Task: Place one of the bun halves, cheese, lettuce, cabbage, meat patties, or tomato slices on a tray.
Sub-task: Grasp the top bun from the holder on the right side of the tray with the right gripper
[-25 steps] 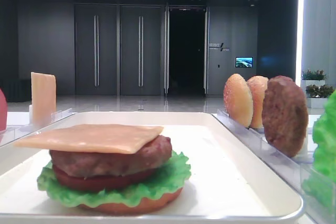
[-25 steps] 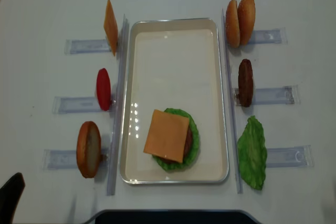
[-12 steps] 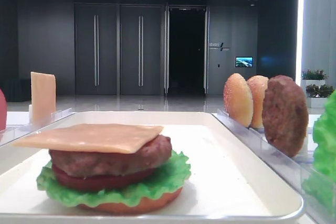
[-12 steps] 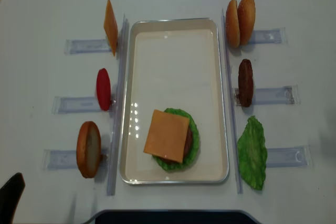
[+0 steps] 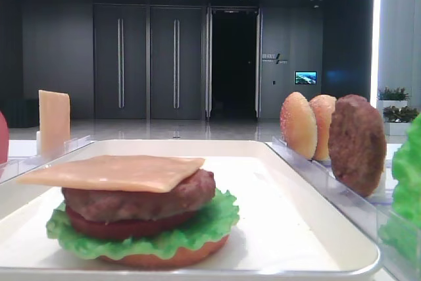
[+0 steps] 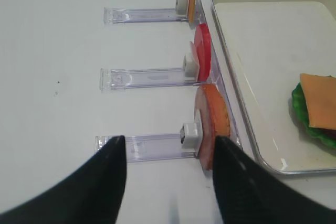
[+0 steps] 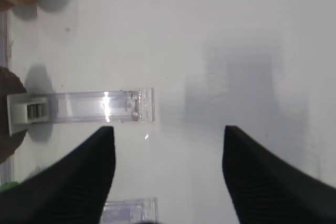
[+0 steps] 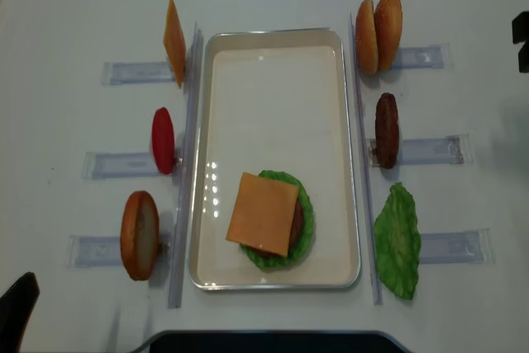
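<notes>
The white tray (image 8: pixel 273 35) holds a stack topped by a cheese slice (image 8: pixel 263 214) (image 5: pixel 118 170) over a meat patty (image 5: pixel 141 201), tomato and lettuce (image 5: pixel 210 223). On racks to its right stand two bun halves (image 8: pixel 378 32), another patty (image 8: pixel 386 130) and a lettuce leaf (image 8: pixel 397 241). To its left stand a cheese slice (image 8: pixel 174 42), a tomato slice (image 8: pixel 163 140) and a flat bottom bun (image 8: pixel 140 235). My right gripper (image 7: pixel 168 145) hangs open over bare table right of the patty rack (image 7: pixel 89 106). My left gripper (image 6: pixel 169 148) is open, well short of the bottom bun (image 6: pixel 212 124).
Clear slotted racks (image 8: pixel 426 150) stick out from both long sides of the tray. A dark part of the right arm (image 8: pixel 521 39) shows at the right edge of the overhead view, and a dark part of the left arm (image 8: pixel 16 312) at the bottom-left corner.
A dark part of the right arm has come into the overhead view at the upper right edge. The food, the tray and the left arm have not moved.
</notes>
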You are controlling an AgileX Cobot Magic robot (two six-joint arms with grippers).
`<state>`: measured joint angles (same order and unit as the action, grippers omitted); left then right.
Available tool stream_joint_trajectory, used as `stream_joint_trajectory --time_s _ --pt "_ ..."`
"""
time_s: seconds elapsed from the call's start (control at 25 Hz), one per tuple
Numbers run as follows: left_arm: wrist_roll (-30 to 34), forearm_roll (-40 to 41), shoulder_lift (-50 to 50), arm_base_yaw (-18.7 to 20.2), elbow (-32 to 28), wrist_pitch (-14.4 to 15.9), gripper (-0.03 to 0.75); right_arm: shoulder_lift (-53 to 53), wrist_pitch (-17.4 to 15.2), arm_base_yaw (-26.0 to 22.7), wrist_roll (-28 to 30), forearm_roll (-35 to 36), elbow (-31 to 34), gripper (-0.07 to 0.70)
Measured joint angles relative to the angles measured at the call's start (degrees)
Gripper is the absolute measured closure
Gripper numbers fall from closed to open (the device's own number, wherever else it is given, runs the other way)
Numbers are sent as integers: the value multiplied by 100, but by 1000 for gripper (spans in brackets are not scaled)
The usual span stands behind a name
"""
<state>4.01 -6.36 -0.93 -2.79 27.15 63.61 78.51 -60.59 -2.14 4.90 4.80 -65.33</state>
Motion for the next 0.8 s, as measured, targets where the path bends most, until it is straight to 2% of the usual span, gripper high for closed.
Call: stream_joint_trajectory --time_s 0.4,0.8 --pt "-1 0 0 0 0 0 307 1357 -72 0 6 111 -1216 180" --pt "-1 0 0 0 0 0 307 2231 -128 66 -66 256 -2191 180"
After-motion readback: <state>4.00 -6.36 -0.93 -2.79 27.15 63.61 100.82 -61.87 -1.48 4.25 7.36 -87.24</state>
